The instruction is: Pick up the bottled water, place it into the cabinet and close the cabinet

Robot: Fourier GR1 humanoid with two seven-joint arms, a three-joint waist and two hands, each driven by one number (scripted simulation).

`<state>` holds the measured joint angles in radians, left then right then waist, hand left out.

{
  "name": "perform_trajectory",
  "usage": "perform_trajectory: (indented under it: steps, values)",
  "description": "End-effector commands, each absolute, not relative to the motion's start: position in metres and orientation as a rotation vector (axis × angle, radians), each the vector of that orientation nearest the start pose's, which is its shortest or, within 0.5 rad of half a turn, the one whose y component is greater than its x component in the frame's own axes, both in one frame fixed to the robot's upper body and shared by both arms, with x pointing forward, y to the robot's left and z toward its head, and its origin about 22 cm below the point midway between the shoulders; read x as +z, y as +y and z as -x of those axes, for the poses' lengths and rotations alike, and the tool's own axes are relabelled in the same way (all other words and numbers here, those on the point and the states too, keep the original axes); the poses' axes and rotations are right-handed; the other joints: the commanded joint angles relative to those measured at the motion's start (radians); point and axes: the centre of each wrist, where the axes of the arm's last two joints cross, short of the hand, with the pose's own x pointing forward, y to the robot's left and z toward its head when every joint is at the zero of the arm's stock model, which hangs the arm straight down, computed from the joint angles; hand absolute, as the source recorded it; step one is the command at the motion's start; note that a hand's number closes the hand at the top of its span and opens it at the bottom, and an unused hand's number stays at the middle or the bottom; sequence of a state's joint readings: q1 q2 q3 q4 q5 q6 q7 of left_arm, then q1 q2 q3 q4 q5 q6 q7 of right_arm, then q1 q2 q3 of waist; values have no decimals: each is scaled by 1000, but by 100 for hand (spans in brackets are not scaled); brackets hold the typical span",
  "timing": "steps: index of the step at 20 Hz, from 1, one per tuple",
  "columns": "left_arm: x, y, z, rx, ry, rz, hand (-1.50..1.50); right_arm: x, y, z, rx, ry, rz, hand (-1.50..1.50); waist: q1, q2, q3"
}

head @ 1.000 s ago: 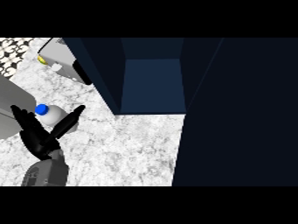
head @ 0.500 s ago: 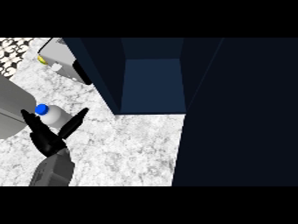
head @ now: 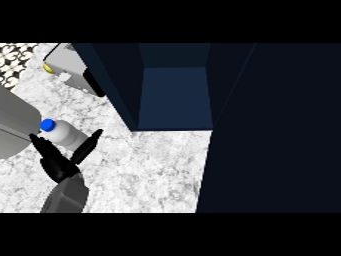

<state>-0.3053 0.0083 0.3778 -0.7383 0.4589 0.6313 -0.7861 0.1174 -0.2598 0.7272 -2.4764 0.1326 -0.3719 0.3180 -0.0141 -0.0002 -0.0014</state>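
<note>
- Grasping is the step in hand, as I judge it: the left hand (head: 58, 167) sits at the near left, its fingers straight and spread wide on either side of the bottled water (head: 68, 136), not curled round it.
- The bottled water stands upright on the table (head: 151, 170), its blue cap on top; the cap is just beside a large grey rounded body (head: 3, 120) at the left edge.
- That grey body is probably an object standing on the table. No other hand shows, so nothing can be said of the right hand.
- The next move calls for the fingers and thumb to close round the bottle's body. Then comes a lift clear of the grey body and a carry to the right and farther off, toward the cabinet.
- The table is white-grey marble. Black-and-white patterned tiling (head: 3, 55) shows at the far left.
- A pale boxy appliance (head: 73, 75) with a yellow spot stands just right of the tiling, against the cabinet's left wall.
- The cabinet (head: 174, 95) stands open in the middle, its dark blue inside bare as far as it shows.
- A broad dark panel (head: 284, 130) fills the right side. I take it for the open door, to be swung shut last.
</note>
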Motion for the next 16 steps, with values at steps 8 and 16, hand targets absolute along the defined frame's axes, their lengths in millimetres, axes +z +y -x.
perform_trajectory:
  steps: [8,16]
  values:
    - [-133,271,-276,859,-1579,-692,-150,178,-155,-90,216,-1989,-296,-150,-2,1,0]
    - [-135,265,-285,909,-1621,-667,150,170,-160,-78,221,-1982,-304,-150,-14,1,0]
